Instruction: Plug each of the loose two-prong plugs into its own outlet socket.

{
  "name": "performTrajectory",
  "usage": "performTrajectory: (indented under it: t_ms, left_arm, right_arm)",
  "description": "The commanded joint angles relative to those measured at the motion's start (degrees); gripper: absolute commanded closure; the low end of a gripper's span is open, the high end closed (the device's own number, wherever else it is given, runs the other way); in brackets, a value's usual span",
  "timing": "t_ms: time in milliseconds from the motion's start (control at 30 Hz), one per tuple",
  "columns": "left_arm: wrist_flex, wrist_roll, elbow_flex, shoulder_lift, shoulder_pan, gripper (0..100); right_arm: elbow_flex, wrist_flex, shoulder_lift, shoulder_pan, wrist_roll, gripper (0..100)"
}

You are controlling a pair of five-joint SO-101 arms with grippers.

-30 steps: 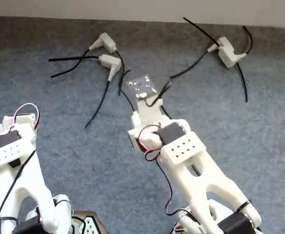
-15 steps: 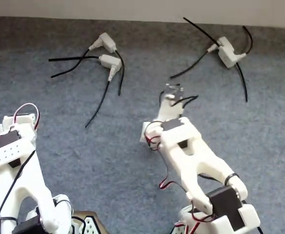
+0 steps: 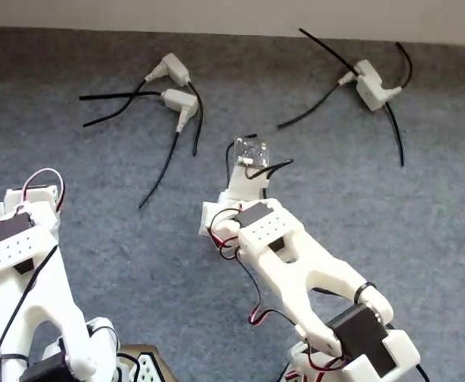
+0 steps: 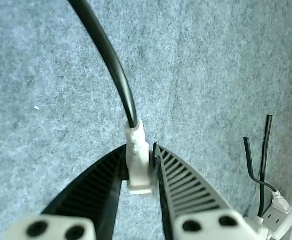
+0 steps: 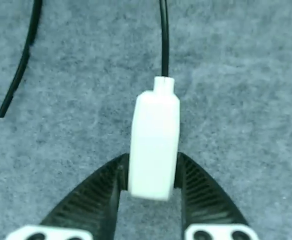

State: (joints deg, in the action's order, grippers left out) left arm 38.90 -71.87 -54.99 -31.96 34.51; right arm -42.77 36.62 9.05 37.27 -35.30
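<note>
The outlet socket (image 5: 154, 145) is clamped in the right gripper (image 5: 152, 156), its cable running straight ahead of the fingers. Within the last second that arm swung right, then back left, carrying it. The left gripper (image 4: 139, 147) pinches what looks like a plug (image 4: 137, 167). These two are not mated yet.

Mottled grey tabletop (image 3: 423, 223). The plug (image 4: 138, 165) is white on a glossy black cord (image 4: 106, 60); the outlet socket (image 5: 154, 145) is plain white, its lead (image 5: 164, 35) black too. Ribbed black jaws. Left arm (image 3: 25, 270) and right arm (image 3: 296, 267) are white, trailing red wires (image 3: 232, 248)
</note>
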Motion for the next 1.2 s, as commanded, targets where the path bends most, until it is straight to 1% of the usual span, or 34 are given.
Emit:
performTrajectory:
  t_ms: [0,167,300,500,667,800,900,1000,1067,1167]
  left_arm:
    - [-1.2,-0.1,0.4,-1.1,-1.2,99]
    - [-1.2,-0.1,0.4,-1.1,-1.2,99]
    - [-1.2,-0.1,0.4,-1.1,-1.2,99]
    - [-1.2,-0.1,0.4,-1.1,-1.2,99]
    - [-1.2,-0.1,0.4,-1.1,-1.2,99]
    - [-1.2,-0.1,0.4,-1.1,-1.2,99]
    - [-1.2,-0.1,0.4,-1.1,-1.2,99]
    - [-1.2,0.0,0.4,-1.1,-2.5,99]
    - [-1.2,1.8,0.4,-1.1,-4.9,99]
    - [-1.2,7.5,0.7,-1.5,-11.5,99]
  right_arm:
    - [3.1,-0.9,0.7,0.7,-0.4,76.2]
    - [3.5,-0.8,1.1,0.3,-0.2,75.6]
    - [3.5,-0.8,0.8,-0.5,4.4,75.6]
    - [4.2,1.9,1.2,-5.3,4.9,75.6]
    - [7.6,6.7,1.2,-10.2,5.2,75.6]
    - [10.9,9.5,1.2,-12.4,9.1,75.6]
    - [16.6,12.9,1.3,-14.2,9.4,75.6]
    - [25.7,19.3,1.3,-17.0,10.5,75.6]
    - [32.7,24.6,1.3,-19.0,14.5,75.6]
    - [42.8,33.0,1.3,-22.2,21.9,75.6]
